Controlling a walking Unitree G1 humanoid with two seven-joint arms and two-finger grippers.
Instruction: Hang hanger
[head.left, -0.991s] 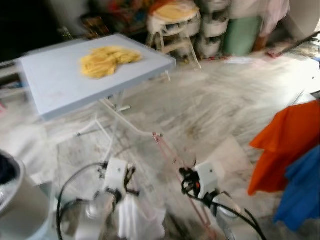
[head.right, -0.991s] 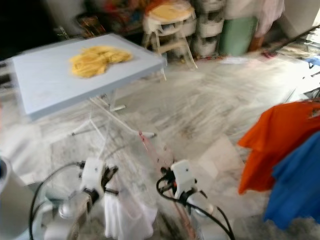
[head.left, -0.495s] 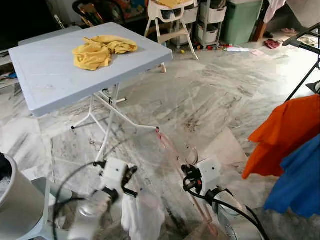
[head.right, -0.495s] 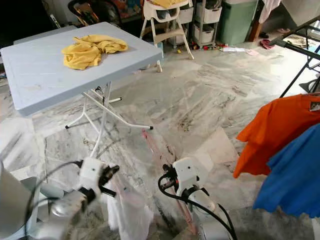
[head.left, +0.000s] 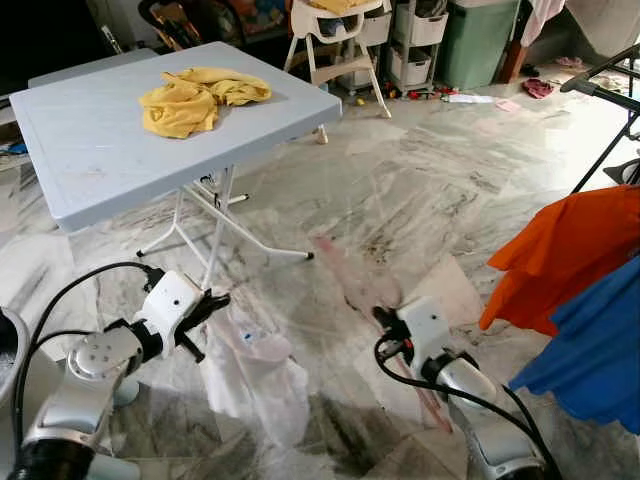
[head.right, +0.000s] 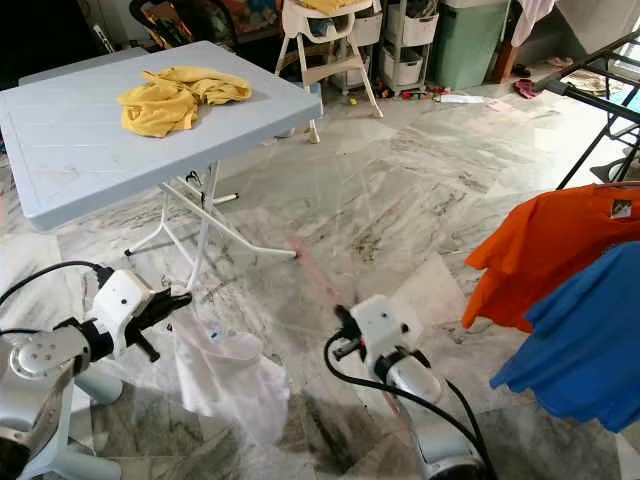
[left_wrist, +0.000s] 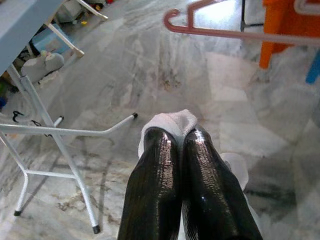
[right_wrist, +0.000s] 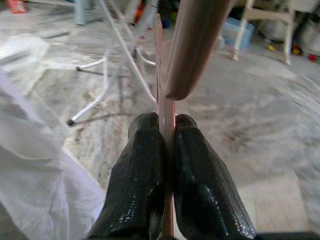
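Veined grey marble floor (head.left: 420, 190); pale blue folding table (head.left: 90, 150) carrying a crumpled yellow cloth (head.left: 195, 95). Thin white garment (head.left: 255, 375) is pinched in the closed left gripper (left_wrist: 179, 131). Slim pink hanger (right_wrist: 165, 105), above the floor, is clamped by the right gripper (right_wrist: 166, 120).

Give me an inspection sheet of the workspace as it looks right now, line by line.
Surface: grey-veined marble floor; light blue folding table stands at the left.
Job's things: pink hanger held low over the floor; white garment hangs from the left gripper.
Clutter: yellow cloth crumpled on the table.
Grippers: left gripper shut on the white garment; right gripper shut on the pink hanger.
Cables: black cables loop along both forearms.
Surroundings: orange shirt and blue shirt hang at the right; white high chair, storage drawers and green bin behind.
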